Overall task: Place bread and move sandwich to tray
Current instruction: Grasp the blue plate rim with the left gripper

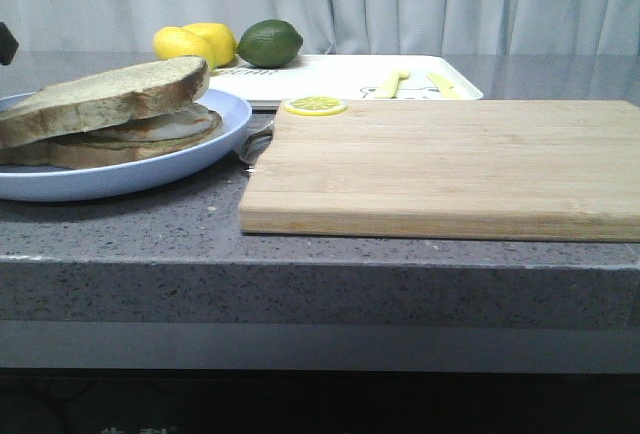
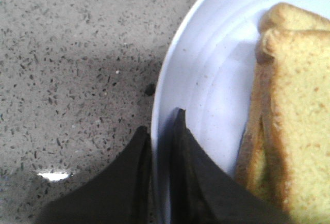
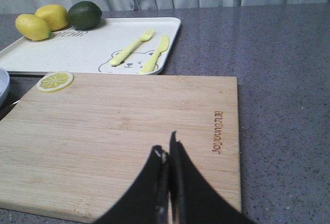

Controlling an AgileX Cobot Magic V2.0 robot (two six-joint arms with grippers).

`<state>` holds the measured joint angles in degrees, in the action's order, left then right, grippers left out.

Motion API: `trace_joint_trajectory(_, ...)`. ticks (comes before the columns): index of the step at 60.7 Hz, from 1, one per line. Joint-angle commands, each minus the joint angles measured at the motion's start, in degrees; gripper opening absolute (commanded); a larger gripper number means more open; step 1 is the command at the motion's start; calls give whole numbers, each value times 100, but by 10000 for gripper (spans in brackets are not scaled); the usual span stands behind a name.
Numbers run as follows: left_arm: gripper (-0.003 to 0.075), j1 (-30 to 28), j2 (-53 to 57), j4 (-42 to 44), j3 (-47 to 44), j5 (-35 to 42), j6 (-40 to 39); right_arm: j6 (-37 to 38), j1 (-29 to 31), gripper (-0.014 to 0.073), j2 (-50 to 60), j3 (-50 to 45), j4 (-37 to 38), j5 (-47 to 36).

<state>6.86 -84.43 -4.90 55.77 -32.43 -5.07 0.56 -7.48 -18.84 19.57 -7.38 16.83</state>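
left wrist view cuts off the sandwich [image 2: 294, 131] — egg hidden.

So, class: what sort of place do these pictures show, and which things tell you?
Probably a kitchen-style counter: a speckled grey worktop, a wooden board, and a sandwich on a plate.

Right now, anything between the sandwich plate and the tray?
Mostly clear. The plate with the sandwich sits left of the board; the tray lies behind. A lemon slice on the board's far-left corner and the lemons and lime at the tray's left end border the path.
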Motion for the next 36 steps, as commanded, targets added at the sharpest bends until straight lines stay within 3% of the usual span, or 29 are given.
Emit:
trace_joint_trajectory(1, -20, 21, 145, 136, 180, 96, 66, -2, 30, -60, -37, 149, 4, -478)
trace_joint_trajectory(20, -20, -377, 502, -161, 808, -383, 196, -2, 30, -60, -42, 147, 4, -457)
trace_joint_trajectory(36, -20, -986, 507, -3000, 1046, -698, 2238, -2, 30, -60, -42, 147, 4, -438)
